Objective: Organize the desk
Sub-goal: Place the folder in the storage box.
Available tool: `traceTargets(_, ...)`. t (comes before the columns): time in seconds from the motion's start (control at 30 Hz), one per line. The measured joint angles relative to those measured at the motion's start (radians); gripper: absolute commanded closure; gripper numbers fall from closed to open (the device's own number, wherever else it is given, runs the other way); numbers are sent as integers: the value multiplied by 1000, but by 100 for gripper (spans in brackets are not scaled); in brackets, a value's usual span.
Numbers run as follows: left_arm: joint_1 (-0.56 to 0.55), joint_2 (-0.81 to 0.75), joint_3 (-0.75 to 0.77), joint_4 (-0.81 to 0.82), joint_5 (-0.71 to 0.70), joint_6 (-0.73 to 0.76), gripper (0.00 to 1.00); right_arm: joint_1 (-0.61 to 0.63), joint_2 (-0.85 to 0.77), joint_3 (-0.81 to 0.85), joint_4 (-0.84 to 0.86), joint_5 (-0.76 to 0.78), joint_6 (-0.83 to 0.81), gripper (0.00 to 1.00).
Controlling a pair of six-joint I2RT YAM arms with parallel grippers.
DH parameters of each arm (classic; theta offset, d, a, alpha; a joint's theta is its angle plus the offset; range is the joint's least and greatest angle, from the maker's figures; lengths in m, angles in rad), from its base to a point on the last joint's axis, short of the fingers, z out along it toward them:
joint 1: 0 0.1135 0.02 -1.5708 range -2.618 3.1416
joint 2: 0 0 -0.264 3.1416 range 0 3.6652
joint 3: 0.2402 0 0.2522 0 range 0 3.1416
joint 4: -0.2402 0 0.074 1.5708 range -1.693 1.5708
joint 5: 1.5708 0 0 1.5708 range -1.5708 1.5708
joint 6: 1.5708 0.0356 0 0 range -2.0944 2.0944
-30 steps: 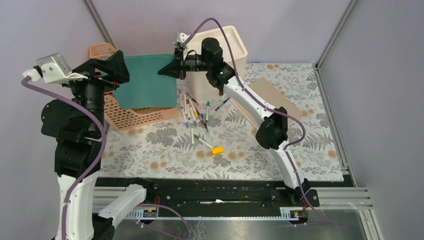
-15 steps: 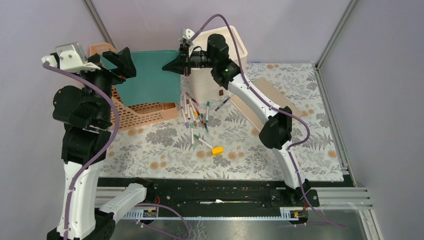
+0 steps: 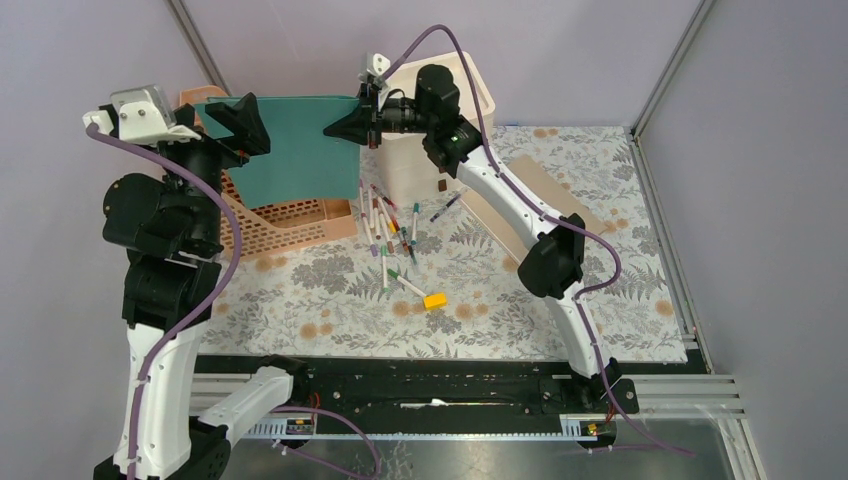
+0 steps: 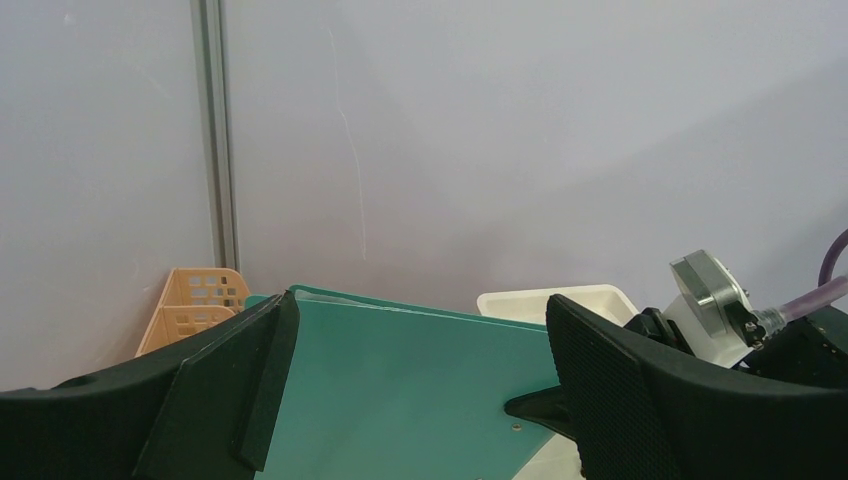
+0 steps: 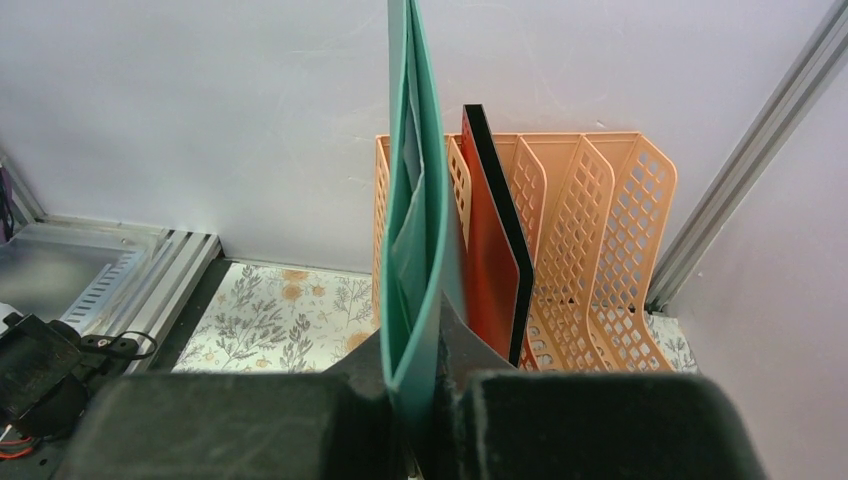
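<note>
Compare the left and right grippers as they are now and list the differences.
The right gripper is shut on the green folder; the left gripper stands wide open, gripping nothing. The right gripper is at the folder's right edge, the left gripper at its left edge. Both have black fingers and are raised above the desk near the orange rack.

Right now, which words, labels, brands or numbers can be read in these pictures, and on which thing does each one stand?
None can be read in any view.
The flat teal plastic folder looks plain.
The coloured felt-tip markers on the fern-print desk are too small to show print.
</note>
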Motion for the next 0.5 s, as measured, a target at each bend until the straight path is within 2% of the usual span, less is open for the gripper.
traceTargets(0.5,0,1,0,25,12,28,1,0,0,13,8,-12,44,100)
